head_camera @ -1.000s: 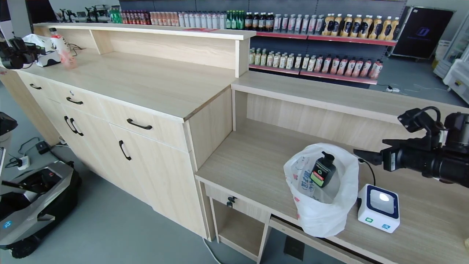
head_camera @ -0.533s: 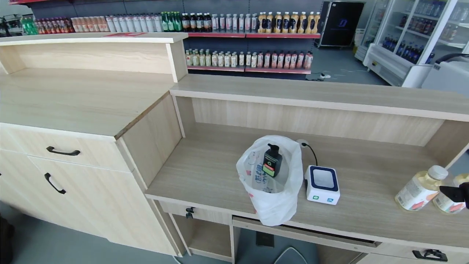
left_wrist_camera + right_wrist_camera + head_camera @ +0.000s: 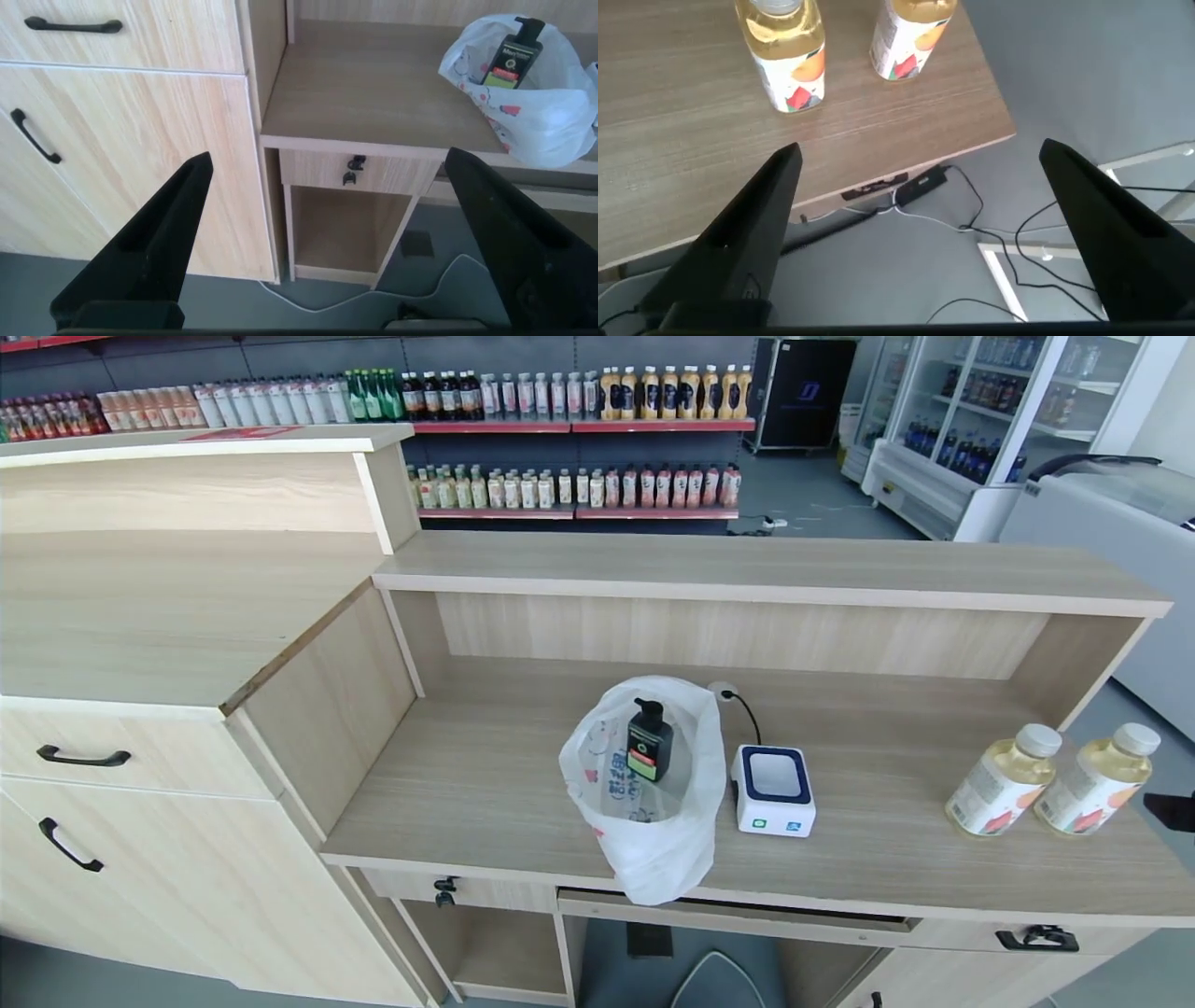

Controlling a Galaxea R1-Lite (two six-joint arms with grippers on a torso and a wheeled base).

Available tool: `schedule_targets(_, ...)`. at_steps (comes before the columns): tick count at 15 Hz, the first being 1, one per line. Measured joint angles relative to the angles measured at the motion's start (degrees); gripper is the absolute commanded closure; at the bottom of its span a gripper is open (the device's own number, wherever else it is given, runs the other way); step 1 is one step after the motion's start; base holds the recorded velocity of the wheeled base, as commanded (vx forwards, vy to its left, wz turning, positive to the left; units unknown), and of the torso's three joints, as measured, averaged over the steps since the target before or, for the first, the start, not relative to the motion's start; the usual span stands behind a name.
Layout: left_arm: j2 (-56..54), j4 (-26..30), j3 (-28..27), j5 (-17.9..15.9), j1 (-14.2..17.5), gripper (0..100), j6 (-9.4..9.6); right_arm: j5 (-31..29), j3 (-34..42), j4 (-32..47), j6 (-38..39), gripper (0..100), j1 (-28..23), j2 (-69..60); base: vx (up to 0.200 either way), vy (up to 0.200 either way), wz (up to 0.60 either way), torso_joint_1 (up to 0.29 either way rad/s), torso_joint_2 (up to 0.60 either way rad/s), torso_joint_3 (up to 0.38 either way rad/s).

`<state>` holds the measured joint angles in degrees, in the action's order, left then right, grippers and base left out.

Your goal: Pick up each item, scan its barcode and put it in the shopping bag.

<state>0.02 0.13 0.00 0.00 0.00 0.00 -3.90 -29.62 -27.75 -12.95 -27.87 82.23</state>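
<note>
Head view: a white shopping bag (image 3: 644, 803) is set on the table (image 3: 887, 845), with a black pump bottle (image 3: 649, 742), green-and-red labelled, upright inside. A white-and-blue scanner (image 3: 773, 791) is placed just beside it. Two yellow drink bottles (image 3: 1004, 780) are stood at the right end; their print cannot be read.
Left wrist view: the left end effector (image 3: 329, 159) is held wide open, with nothing gripped.
Right wrist view: the right end effector (image 3: 920, 147) is spread wide near the drink bottles, with nothing gripped.

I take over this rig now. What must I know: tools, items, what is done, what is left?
Left tool: open, empty, in front of the desk.
Right tool: open, empty, by the desk's right end.
Pump bottle is in the shopping bag, beside the scanner.
Left juice bottle and right juice bottle stand on the desk.
Done: pump bottle bagged.
To do: scan and bag both juice bottles.
</note>
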Motion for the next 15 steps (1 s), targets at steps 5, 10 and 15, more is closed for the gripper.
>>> schedule_targets(5,0.0,0.0,0.0,0.0,0.0,0,0.00,5.3,3.0,-9.0,0.1,0,-1.6,3.9,0.000,0.000,0.00,0.000,0.00,0.000)
schedule_targets(10,0.0,0.0,0.0,0.0,0.0,0,0.00,9.1,3.6,-19.7,-0.7,0,-4.9,14.2,0.000,0.000,0.00,0.000,0.00,0.000)
schedule_targets(15,0.0,0.0,0.0,0.0,0.0,0,0.00,11.2,1.6,-28.5,-1.0,0,-4.7,24.4,0.000,0.000,0.00,0.000,0.00,0.000)
